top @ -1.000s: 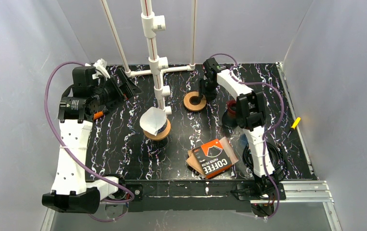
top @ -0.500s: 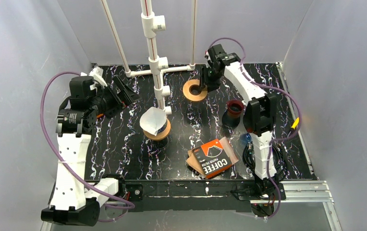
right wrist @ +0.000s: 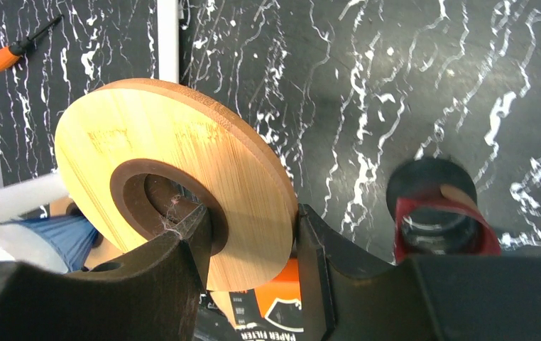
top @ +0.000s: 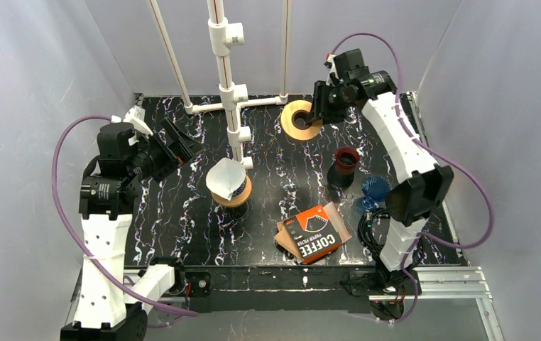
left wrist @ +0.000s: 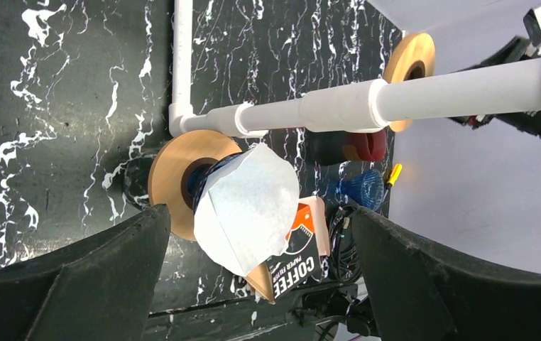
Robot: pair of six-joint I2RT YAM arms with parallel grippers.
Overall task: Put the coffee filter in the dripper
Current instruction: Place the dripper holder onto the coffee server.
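Two wooden rings. One, the lifted ring (top: pixel 290 122), hangs tilted above the table's back edge, with the right gripper (top: pixel 319 114) clamped on its rim through the hole. The other ring (top: pixel 238 200) lies mid-table under the dripper (left wrist: pixel 202 179). One white coffee filter (top: pixel 223 179) sits in the dripper, leaning. The left gripper (top: pixel 181 141) has jaws wide apart, holding nothing. One filter box (top: pixel 315 233) lies near the front.

One wooden ring (top: pixel 297 122) is in the right tool (top: pixel 317 114) and a second wooden ring (left wrist: pixel 167 181) is ahead of the left tool (top: pixel 184 142), so two rings. There is one white paper filter (top: pixel 223 179), one filter pack (top: pixel 315 234), one dark red cup (top: pixel 345 158), two blue ribbed cones (top: pixel 375 187) and one orange-handled screwdriver (right wrist: pixel 12 51).
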